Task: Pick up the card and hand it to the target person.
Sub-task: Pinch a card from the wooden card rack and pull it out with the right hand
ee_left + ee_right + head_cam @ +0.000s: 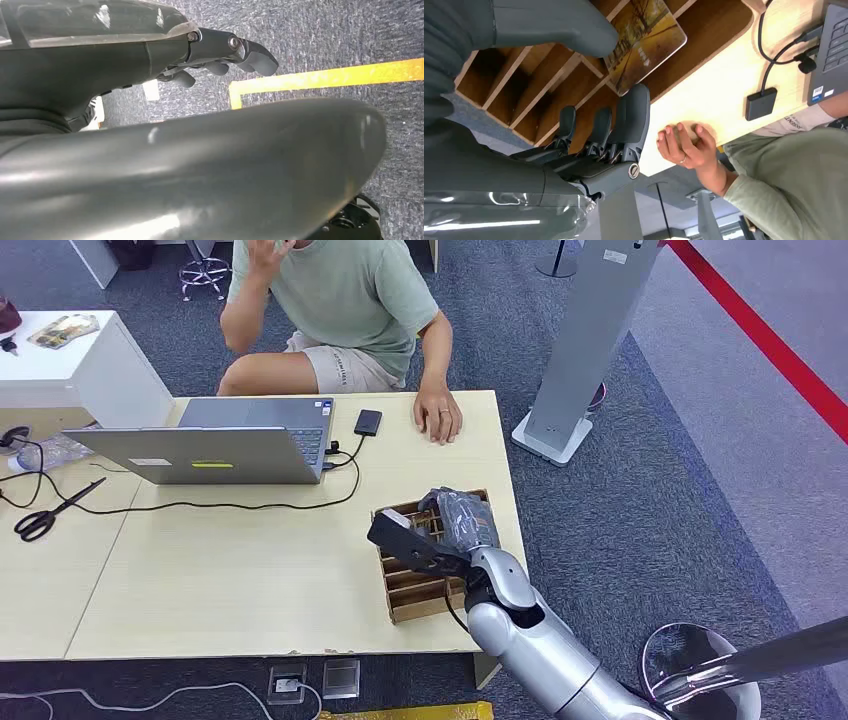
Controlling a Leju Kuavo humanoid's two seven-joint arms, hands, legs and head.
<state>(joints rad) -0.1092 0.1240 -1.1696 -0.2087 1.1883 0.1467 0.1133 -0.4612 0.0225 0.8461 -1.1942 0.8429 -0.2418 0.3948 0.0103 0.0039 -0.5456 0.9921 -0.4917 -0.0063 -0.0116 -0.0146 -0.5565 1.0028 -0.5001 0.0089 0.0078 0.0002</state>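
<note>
Right wrist view shows the card [645, 42] leaning in the wooden slotted box [549, 85], the right hand [599, 135] open just above it, seemingly not touching. Thin, stiff, glossy and light, it probably wants pinching by its exposed upper edge.

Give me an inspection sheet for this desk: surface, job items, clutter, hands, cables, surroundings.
Surface: light wooden table.
Job's things: card with an autumn picture, standing in the wooden slotted organizer; person seated opposite, one hand on the table.
Clutter: laptop, scissors, small black adapter.
Hands: right hand over the organizer, thumb and fingers either side of the card, grip uncertain; left hand hanging over carpet, holding nothing.
Cables: black cable across the table.
Surroundings: grey carpet, red barrier belt.
</note>
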